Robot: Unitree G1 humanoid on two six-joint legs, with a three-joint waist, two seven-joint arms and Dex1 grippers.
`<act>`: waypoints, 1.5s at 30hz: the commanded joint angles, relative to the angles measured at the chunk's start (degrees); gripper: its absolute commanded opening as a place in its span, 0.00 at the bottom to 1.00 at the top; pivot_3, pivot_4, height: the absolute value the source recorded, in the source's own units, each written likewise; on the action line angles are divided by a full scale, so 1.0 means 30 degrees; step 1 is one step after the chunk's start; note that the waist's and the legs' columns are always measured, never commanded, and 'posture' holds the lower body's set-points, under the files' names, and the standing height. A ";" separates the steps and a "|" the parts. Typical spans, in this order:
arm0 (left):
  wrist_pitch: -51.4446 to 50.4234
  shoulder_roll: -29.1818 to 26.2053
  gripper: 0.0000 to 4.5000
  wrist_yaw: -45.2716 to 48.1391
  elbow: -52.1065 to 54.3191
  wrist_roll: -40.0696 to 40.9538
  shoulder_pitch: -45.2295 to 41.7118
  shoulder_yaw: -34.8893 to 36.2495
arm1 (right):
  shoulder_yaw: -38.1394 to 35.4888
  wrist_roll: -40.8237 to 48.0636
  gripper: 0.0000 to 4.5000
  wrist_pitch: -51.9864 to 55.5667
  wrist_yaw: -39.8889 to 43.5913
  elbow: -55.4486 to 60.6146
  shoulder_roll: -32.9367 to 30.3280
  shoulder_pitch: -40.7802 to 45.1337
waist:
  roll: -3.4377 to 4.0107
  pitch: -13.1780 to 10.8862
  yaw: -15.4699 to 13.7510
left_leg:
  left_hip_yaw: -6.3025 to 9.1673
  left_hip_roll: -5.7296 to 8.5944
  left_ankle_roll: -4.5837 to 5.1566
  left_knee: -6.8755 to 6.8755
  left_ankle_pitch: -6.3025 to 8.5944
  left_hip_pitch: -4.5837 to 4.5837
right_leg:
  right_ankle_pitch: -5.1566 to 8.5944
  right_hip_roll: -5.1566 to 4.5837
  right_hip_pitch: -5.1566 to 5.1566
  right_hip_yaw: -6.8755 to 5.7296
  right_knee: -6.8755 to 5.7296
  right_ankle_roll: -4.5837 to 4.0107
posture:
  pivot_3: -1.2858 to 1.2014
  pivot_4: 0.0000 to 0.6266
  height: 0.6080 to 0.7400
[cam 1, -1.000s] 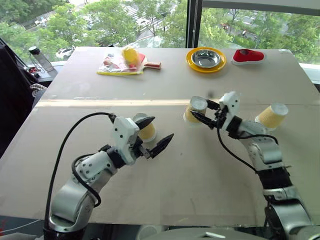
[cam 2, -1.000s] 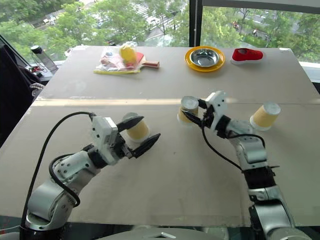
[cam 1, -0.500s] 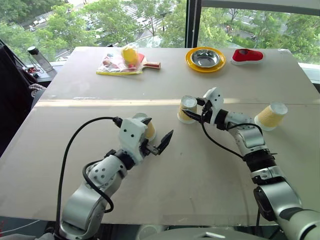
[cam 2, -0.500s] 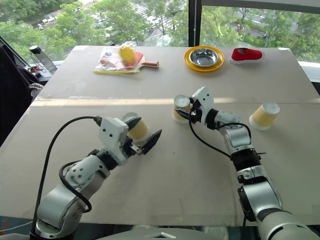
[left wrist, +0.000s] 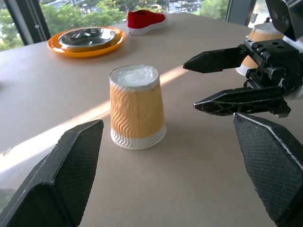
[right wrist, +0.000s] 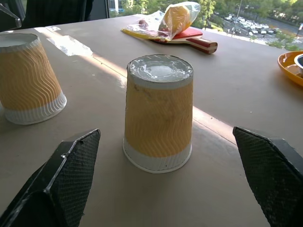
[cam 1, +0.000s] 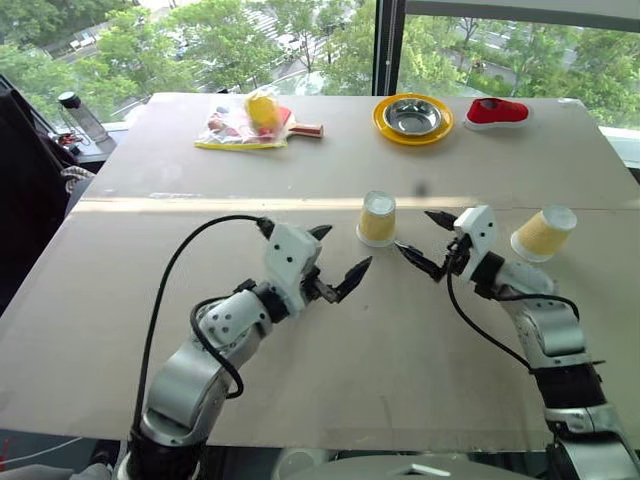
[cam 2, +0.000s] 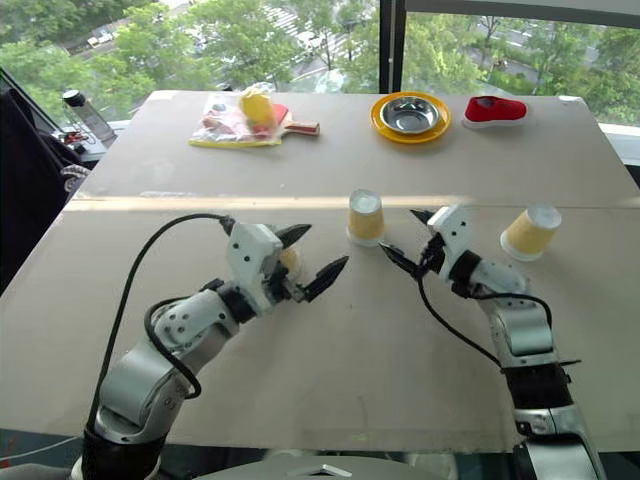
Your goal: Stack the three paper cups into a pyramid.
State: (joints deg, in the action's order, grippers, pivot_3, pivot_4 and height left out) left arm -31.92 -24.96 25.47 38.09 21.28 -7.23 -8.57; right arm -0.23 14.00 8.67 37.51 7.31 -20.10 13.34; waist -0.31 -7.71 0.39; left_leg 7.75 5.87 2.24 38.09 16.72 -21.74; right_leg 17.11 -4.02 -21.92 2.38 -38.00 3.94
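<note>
**Middle cup released upside down; two cups left to bring in**

The right gripper (cam 1: 432, 243) had its two black fingers spread wide and held nothing; half a second before they were closed around the middle cup (cam 1: 378, 219), so the cup had just been let go; it stood upside down on the table (cam 1: 330, 400), base up, just above the centre of the left eye frame, and the gripper had drawn back to the right of it, with a clear gap between fingertips and cup. In the right wrist view that cup (right wrist: 158, 114) stood squarely between the open fingers, touching neither.

The left gripper (cam 1: 343, 257) was likewise wide open and empty, as it had been a second earlier; its fingers pointed toward the middle cup from the left, short of it. The left cup (cam 2: 289, 261), also upside down, showed as a sliver behind the gripper body in the right eye view, and stood plainly at the left edge of the right wrist view (right wrist: 29, 79), apart from the middle cup.

The right cup (cam 1: 545, 232) stood upside down at the right of the left eye frame, well apart from the others.

Judged from this, one base cup was placed; the left cup probably needs moving beside it, and the right one lifted on top. The yellow plate (cam 1: 412, 130) sat at the top of the frame, out of the way.
</note>
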 commanded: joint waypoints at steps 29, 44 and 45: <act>0.1723 0.1876 1.00 0.5758 -0.5186 0.1286 -0.6578 -0.1019 | -0.7208 -0.1556 0.99 0.1494 -1.1002 0.0707 0.0944 -0.1051 | 0.0004 0.0002 0.0130 | -0.0037 -0.0001 0.0001 0.0022 -0.0002 0.0003 | -0.0002 0.0015 0.0003 0.0025 -0.0030 0.0004 | 0.52 0.24 1.00; 0.0030 0.1033 1.00 0.6157 -0.4331 0.2277 -0.6846 -0.0947 | -0.7312 -0.0284 0.86 0.3588 -1.1358 0.0429 0.1418 -0.0122 | 0.0005 0.0003 0.0146 | -0.0036 0.0000 0.0001 0.0022 -0.0002 0.0004 | -0.0002 0.0017 0.0000 0.0027 -0.0034 0.0004 | 0.52 0.24 1.00; 0.0037 0.1015 1.00 0.6158 -0.4324 0.2257 -0.6813 -0.0951 | -0.7255 -0.0325 0.79 0.3453 -1.1287 0.0381 0.1394 -0.0192 | 0.0005 0.0003 0.0149 | -0.0036 -0.0001 0.0001 0.0023 -0.0002 0.0004 | -0.0002 0.0017 0.0000 0.0028 -0.0035 0.0004 | 0.52 0.24 1.00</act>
State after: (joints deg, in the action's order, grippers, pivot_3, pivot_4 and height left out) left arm -32.12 -21.74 43.69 22.03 27.21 -26.83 -12.01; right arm -21.22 12.26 19.79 4.17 7.47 -15.89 12.27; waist -0.29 -7.70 0.84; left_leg 7.64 5.86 2.24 38.16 16.71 -21.73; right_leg 17.10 -3.97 -21.92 2.46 -38.11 3.95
